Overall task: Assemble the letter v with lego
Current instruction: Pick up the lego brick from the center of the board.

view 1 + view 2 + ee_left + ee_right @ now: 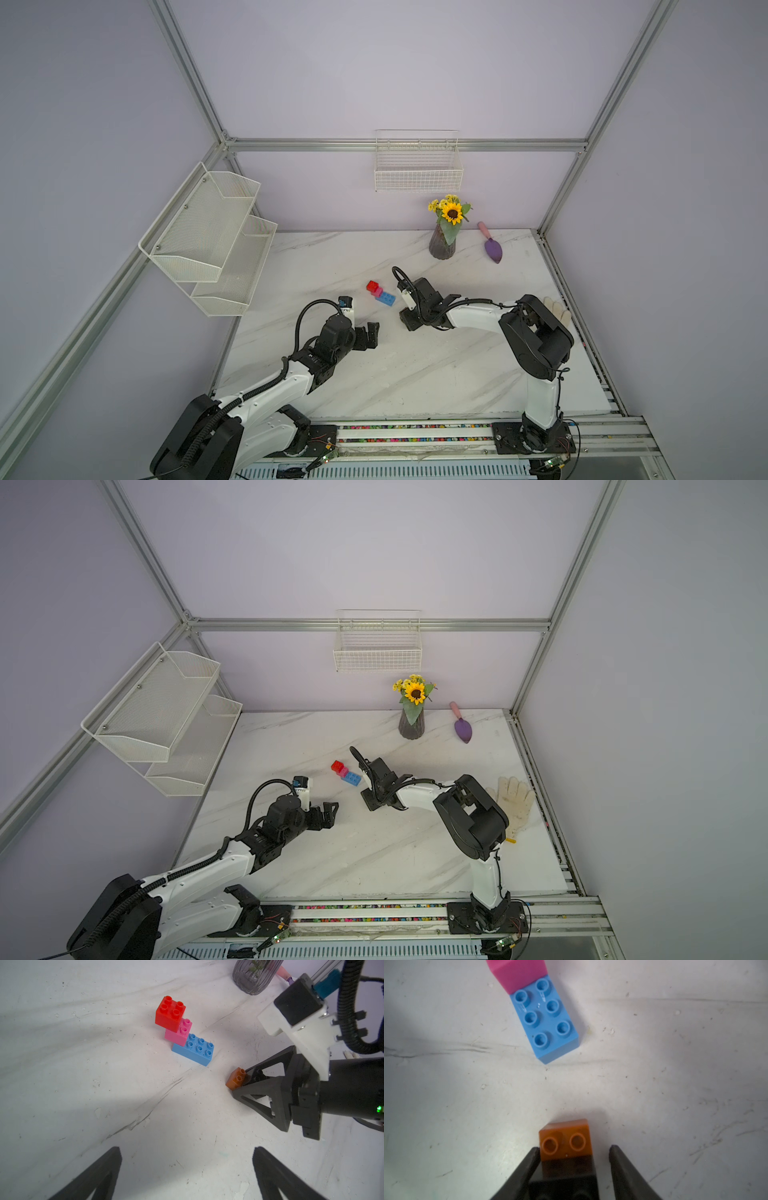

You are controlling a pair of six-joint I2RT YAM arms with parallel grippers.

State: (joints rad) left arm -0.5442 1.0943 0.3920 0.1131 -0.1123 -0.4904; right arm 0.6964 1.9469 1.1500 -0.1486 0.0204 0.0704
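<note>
Half a V stands between two claws.
Left claw gapes empty; just ahead, joined red brick, pink brick, blue brick step down. Right claw straddles orange brick and black brick near the blue end, grip unclear. Vase and trowel well beyond.

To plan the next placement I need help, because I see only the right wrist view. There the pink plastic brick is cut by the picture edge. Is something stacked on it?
Observer: Yes. A red square studded brick sits on the pink plastic brick, offset to the side away from the long light-blue studded brick.
Operator: Is the left hand busy?
Observer: No. It is open, holds nothing, and is away from all the bricks.
Operator: Is any obstacle behind them?
Observer: A grey ribbed vase stands farther back, well apart from them.
</note>
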